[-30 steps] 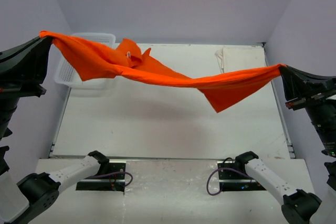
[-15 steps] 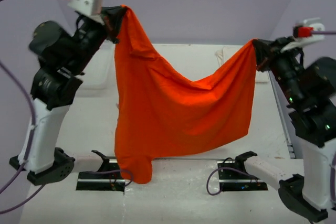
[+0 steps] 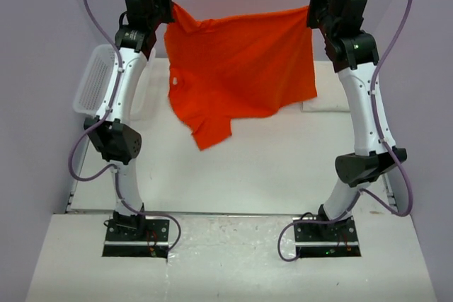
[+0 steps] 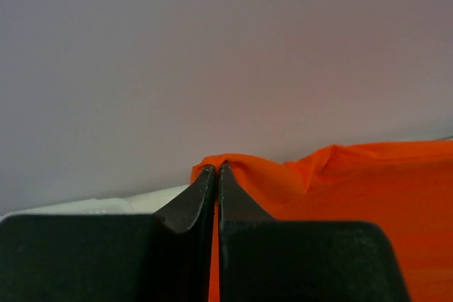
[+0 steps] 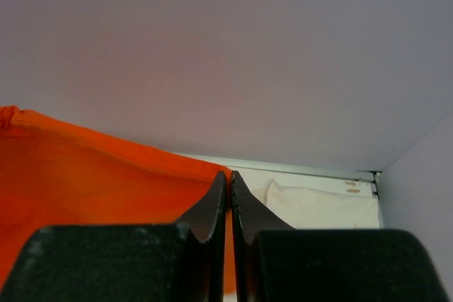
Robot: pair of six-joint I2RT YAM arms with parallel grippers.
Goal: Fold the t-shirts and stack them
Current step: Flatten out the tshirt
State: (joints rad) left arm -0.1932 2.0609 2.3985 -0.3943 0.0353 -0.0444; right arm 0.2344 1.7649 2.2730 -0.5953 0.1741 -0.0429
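The orange-red t-shirt [image 3: 241, 68] hangs spread in the air over the far half of the table, held by two upper corners. My left gripper [image 3: 170, 13] is shut on its left corner, and in the left wrist view the cloth [image 4: 340, 182] is pinched between the closed fingers of the gripper [image 4: 216, 171]. My right gripper [image 3: 310, 15] is shut on the right corner; the gripper's [image 5: 228, 178] fingers clamp the orange hem [image 5: 106, 175]. A sleeve hangs lowest at the shirt's left. The cream-white t-shirt [image 5: 318, 203] lies folded at the table's far right, partly hidden behind the orange one [image 3: 325, 104].
A white lattice basket [image 3: 95, 86] stands at the table's far left, behind the left arm. Both arms are raised tall and stretched toward the back wall. Purple walls close in the table on three sides.
Both arms swung down and toward the back wall, carrying the orange shirt from a high drape between the grippers to a taut spread lower over the far table.
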